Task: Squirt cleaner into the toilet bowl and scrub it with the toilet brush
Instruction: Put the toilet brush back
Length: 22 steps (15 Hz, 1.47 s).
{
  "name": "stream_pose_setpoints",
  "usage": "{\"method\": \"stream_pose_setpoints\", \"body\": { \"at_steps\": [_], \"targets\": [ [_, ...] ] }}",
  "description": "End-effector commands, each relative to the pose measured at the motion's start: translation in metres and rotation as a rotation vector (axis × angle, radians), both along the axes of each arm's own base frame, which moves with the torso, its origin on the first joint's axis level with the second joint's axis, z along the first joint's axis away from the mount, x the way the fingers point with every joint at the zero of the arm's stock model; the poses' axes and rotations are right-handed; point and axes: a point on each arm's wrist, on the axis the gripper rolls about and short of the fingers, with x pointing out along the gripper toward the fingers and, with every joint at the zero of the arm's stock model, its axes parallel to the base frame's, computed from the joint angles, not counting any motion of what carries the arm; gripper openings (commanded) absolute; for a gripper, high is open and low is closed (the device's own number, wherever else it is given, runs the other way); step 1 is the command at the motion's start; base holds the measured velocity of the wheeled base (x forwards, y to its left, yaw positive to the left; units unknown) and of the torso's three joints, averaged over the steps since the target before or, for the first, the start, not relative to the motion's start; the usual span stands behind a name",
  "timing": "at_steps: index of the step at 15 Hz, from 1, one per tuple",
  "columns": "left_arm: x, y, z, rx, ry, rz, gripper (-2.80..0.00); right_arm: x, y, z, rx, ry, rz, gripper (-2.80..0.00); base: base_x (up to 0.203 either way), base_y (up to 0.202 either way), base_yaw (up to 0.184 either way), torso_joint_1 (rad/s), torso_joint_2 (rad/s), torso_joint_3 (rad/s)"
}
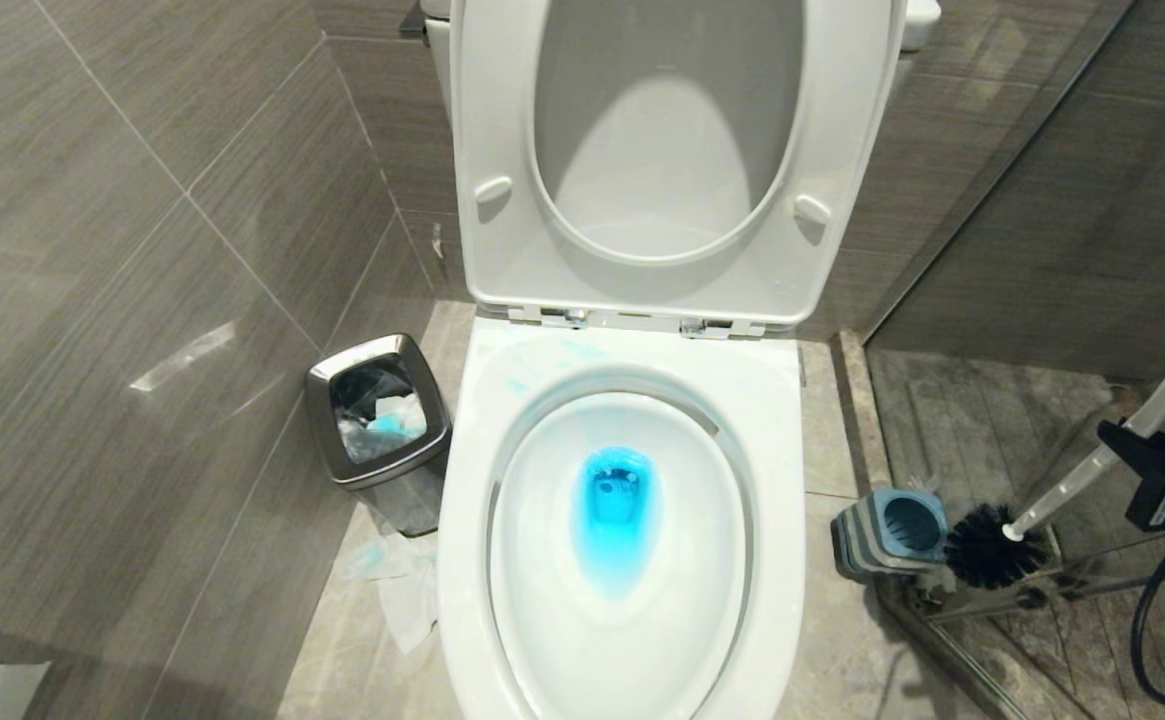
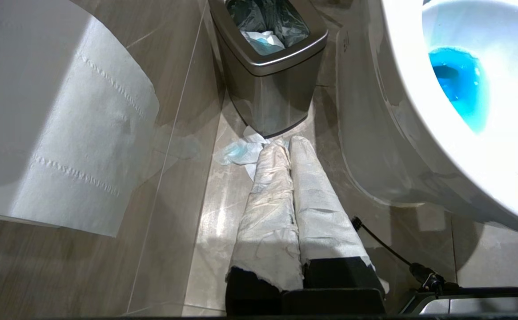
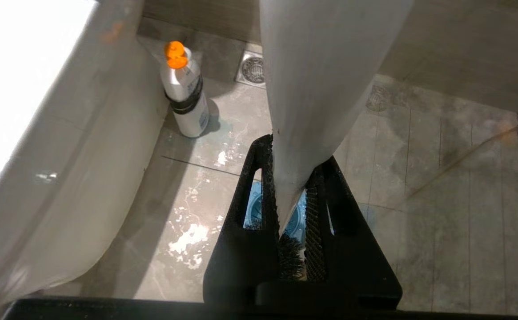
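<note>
one arm working | right gripper (image 3: 292, 195) clamping toilet brush (image 1: 1052, 510) handle, bristles hanging just beside holder (image 1: 892, 532), handle top cut off | left gripper (image 2: 287, 151) pressed together, hiding floor tissue | cleaner (image 1: 614, 515) tinting toilet bowl (image 1: 777, 450) water

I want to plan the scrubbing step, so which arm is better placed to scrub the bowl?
Right. The right gripper already grips the toilet brush, out of its holder beside the toilet bowl. The left gripper is shut by the bin.

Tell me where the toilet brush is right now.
In the head view the toilet brush is at lower right, held by the right gripper, its bristles beside its holder, right of the toilet bowl.
</note>
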Motion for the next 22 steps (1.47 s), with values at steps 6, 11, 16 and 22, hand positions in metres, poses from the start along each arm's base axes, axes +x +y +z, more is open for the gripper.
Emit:
{"method": "stream_pose_setpoints", "body": {
  "at_steps": [6, 11, 16, 22],
  "targets": [
    [0.000, 0.000, 0.000, 0.000, 0.000, 0.000, -2.80, 0.034, -0.014, -0.053, 0.016, 0.055, -0.024, -2.80, 0.000, 0.000, 0.000, 0.000, 0.00, 0.000],
    [0.000, 0.000, 0.000, 0.000, 0.000, 0.000, -2.80, 0.047, -0.018, -0.054, 0.009, 0.035, -0.018, -2.80, 0.000, 0.000, 0.000, 0.000, 0.00, 0.000],
    [0.000, 0.000, 0.000, 0.000, 0.000, 0.000, -2.80, 0.058, -0.022, -0.057, 0.003, 0.026, -0.018, -2.80, 0.000, 0.000, 0.000, 0.000, 0.00, 0.000],
    [0.000, 0.000, 0.000, 0.000, 0.000, 0.000, -2.80, 0.083, -0.029, -0.070, -0.055, 0.032, -0.003, -2.80, 0.000, 0.000, 0.000, 0.000, 0.00, 0.000]
  ]
}}
